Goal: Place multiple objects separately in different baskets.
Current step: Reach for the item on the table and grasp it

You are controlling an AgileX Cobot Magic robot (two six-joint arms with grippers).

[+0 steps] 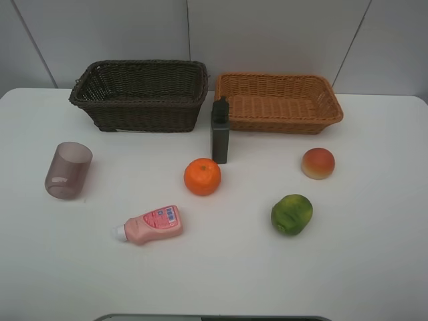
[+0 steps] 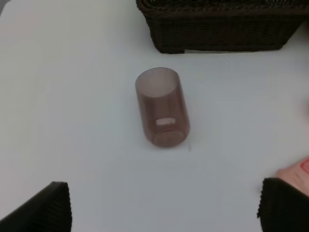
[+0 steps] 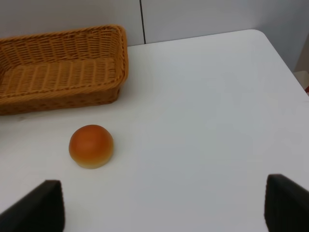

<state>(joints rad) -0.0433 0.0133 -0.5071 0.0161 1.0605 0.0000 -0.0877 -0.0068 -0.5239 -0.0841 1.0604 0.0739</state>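
Table seen from the high camera, clock read from its middle.

- 9 o'clock: mauve cup (image 1: 67, 170); standing or lying, cannot tell. Left gripper (image 2: 164, 208) hangs above and short of it, jaws wide, nothing between them.
- 7 o'clock: pink squeeze bottle (image 1: 151, 225), on its side, cap toward 8.
- 11 o'clock: dark brown basket (image 1: 147, 114), nothing seen in it.
- 12 o'clock: grey bottle (image 1: 220, 134), upright, just before the gap between the baskets.
- Near centre: orange (image 1: 202, 176).
- 1 o'clock: orange-tan basket (image 1: 281, 122), nothing seen in it.
- 3 o'clock: peach-like fruit (image 1: 318, 163). Right gripper (image 3: 161, 205) is short of it, jaws wide, empty.
- 4 o'clock: green fruit (image 1: 291, 214).

Judgement: first pick not begun. Next: lower onto the cup or the peach, centre the jaws, close gently.

White table (image 1: 214, 281), matte. Pale panelled wall (image 1: 267, 33) behind.
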